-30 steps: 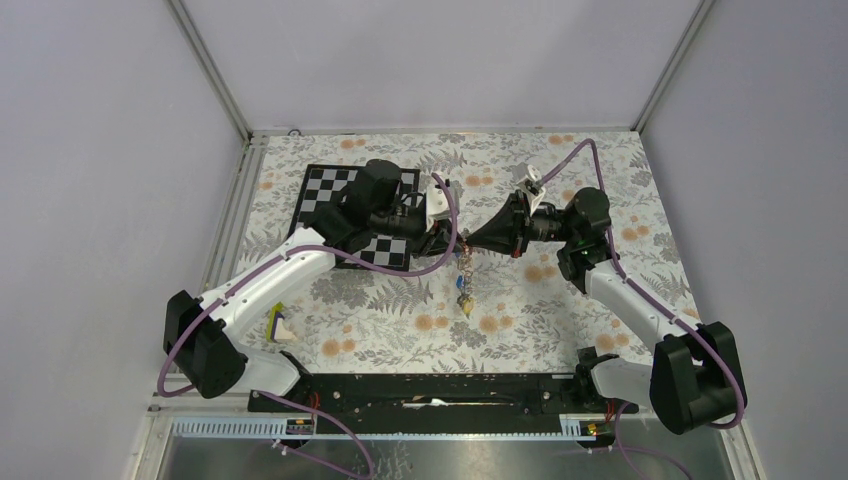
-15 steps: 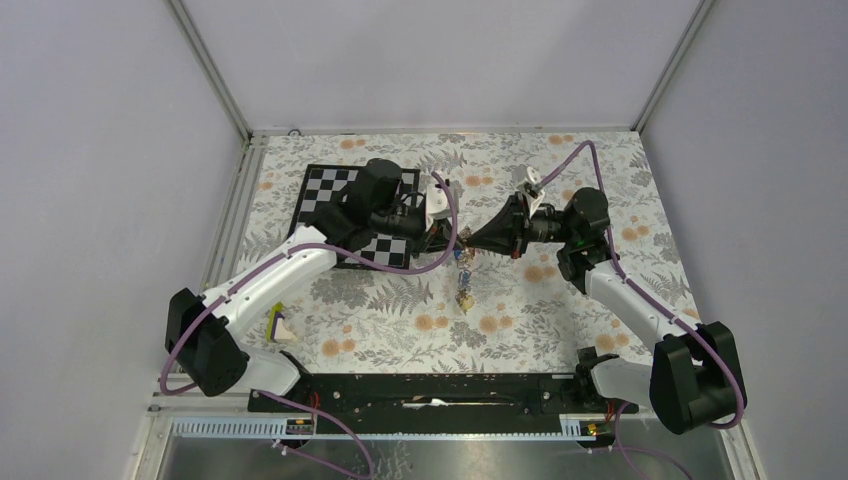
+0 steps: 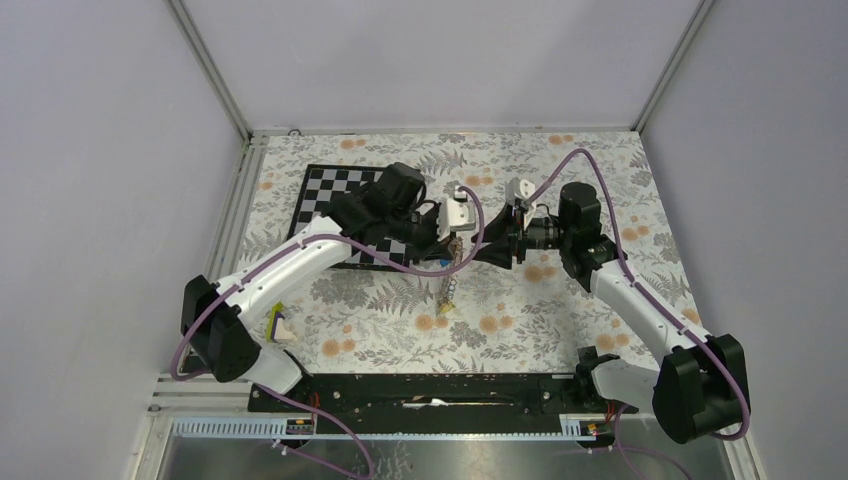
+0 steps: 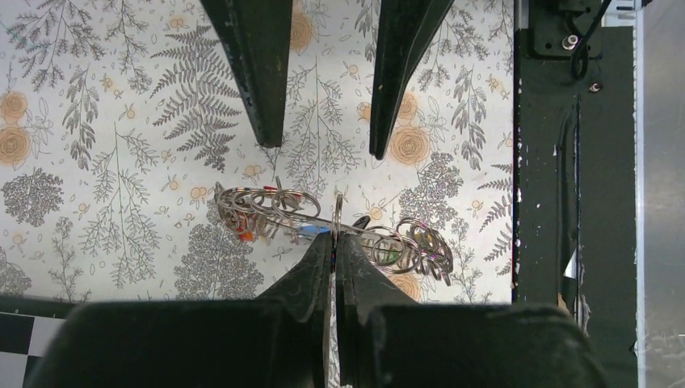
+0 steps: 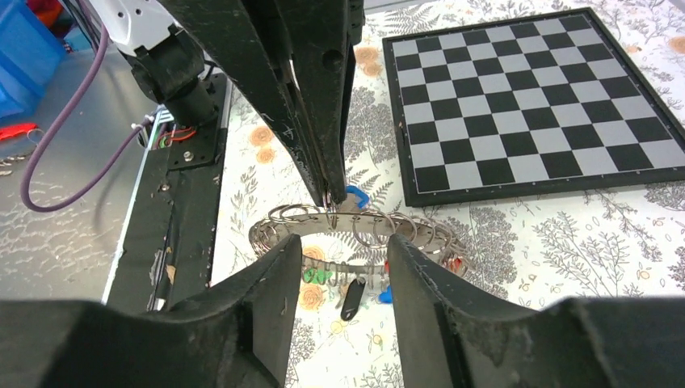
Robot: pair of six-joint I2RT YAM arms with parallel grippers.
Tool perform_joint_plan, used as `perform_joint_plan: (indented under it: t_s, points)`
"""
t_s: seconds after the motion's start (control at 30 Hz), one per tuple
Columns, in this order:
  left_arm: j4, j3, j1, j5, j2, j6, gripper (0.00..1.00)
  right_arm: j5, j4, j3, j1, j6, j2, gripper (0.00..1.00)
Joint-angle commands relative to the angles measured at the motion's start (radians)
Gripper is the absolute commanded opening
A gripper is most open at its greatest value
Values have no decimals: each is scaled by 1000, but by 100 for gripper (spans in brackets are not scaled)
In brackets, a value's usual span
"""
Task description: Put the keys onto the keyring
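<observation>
Where the two arms meet: mid-table over the fern-and-flower cloth (image 3: 560, 310), claws nose to nose, just beside the near right corner of the chessboard (image 3: 325, 190).
left gripper (image 4: 335, 238): clenched tight! Its fingertips pinch one thin wire ring of the keyring (image 4: 266, 210), and the ring's edge pokes out right between the pads.
right gripper (image 5: 343, 242): released, fingers spread wide, both on the same side of the chain of loops, short of it. I can't make out that it touches any metal.
keyring: a grey string of linked wire loops, held up by that single pinch. From overhead it trails from the two claws toward the near edge of the table. Whether its low end rests on the cloth, can't tell.
keys (image 5: 349, 301): tiny coloured heads bunched along the loops. The blue key (image 5: 354, 195) sits right by the pinch. Green, black and another blue hang under the chain, and red is out at the chessboard end. Which ones are actually threaded on is too small to call.
</observation>
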Motion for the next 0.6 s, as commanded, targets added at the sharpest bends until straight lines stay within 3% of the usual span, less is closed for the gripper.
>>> perform_joint_plan:
  t_s: [0.0, 0.23, 0.57]
  points:
    - [-4, 85, -35, -68, 2, -1, 0, 10, -59, 33, 11, -88, -11, 52]
    - [-4, 118, -48, -50, 29, -36, 0, 1, -57, 25, 48, -92, 12, 50]
    - [-4, 127, -54, -29, 48, -47, 0, 3, -21, 10, 64, -68, 28, 39]
